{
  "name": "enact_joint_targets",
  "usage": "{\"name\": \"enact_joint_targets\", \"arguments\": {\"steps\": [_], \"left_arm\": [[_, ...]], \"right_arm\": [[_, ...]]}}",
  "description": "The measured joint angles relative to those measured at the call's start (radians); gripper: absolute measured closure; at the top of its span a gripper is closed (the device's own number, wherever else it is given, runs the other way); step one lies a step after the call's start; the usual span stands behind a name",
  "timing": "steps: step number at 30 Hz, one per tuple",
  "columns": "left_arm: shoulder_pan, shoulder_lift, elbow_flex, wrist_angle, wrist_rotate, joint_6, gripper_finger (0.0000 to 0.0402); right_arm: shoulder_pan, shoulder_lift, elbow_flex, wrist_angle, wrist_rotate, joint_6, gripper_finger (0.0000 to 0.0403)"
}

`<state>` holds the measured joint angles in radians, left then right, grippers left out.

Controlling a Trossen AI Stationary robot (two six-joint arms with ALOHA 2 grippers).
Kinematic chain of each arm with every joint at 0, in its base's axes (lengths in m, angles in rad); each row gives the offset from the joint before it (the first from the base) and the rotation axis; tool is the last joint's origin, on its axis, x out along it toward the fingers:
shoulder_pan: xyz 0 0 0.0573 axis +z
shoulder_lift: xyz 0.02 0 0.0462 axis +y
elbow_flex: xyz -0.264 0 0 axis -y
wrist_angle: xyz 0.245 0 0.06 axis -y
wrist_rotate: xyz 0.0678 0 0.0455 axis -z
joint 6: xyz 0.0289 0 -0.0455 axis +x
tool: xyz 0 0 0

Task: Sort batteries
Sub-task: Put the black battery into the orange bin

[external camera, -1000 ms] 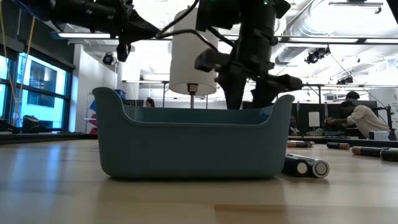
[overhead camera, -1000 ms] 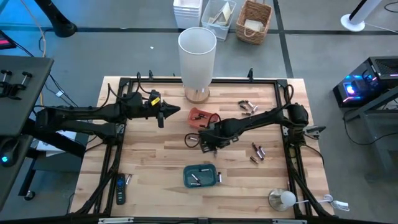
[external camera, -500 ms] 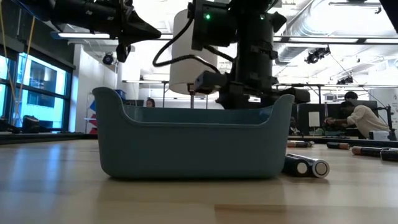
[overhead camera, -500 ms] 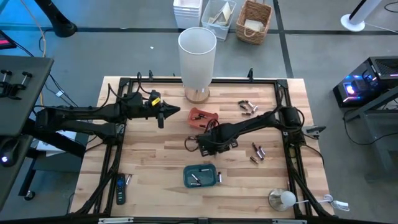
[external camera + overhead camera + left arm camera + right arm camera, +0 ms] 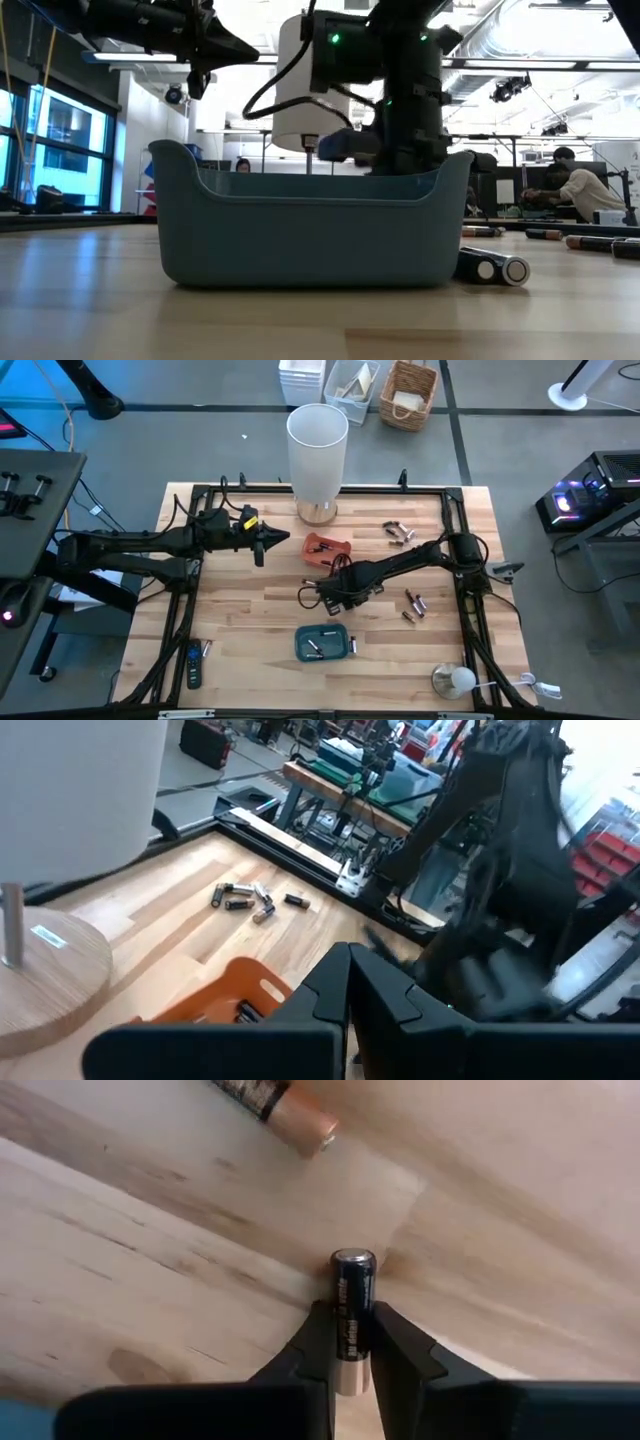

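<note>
A: Where is the right end effector seen?

B: At frame centre in the high view, low on the worktop — clamped on a battery; another battery lies nearby.

A: And the left end effector?

B: Held left of centre — fingers together.

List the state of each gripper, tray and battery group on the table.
right gripper: shut on a battery, low at the table.
left gripper: shut, empty, hanging above the table.
blue tray: upright, batteries inside.
orange tray: upright.
loose batteries: lying flat, unsorted.
</note>
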<state>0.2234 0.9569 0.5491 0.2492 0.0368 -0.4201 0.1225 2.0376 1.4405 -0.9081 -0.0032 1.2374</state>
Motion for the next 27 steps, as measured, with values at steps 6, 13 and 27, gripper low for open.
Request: {"name": "enact_joint_targets", "arguments": {"steps": [6, 13, 27], "left_arm": [[0.000, 0.000, 0.000, -0.001, -0.040, 0.057, 0.0402], [0.000, 0.000, 0.000, -0.001, -0.082, 0.056, 0.0402], [0.000, 0.006, 0.000, -0.004, -0.122, -0.022, 0.0402]], "right_arm": [[-0.075, -0.217, 0.005, 0.016, 0.223, -0.083, 0.0371], [-0.241, -0.266, 0.005, 0.239, 0.202, -0.367, 0.0370], [-0.292, -0.235, 0.002, 0.260, 0.024, -0.744, 0.0242]]}}
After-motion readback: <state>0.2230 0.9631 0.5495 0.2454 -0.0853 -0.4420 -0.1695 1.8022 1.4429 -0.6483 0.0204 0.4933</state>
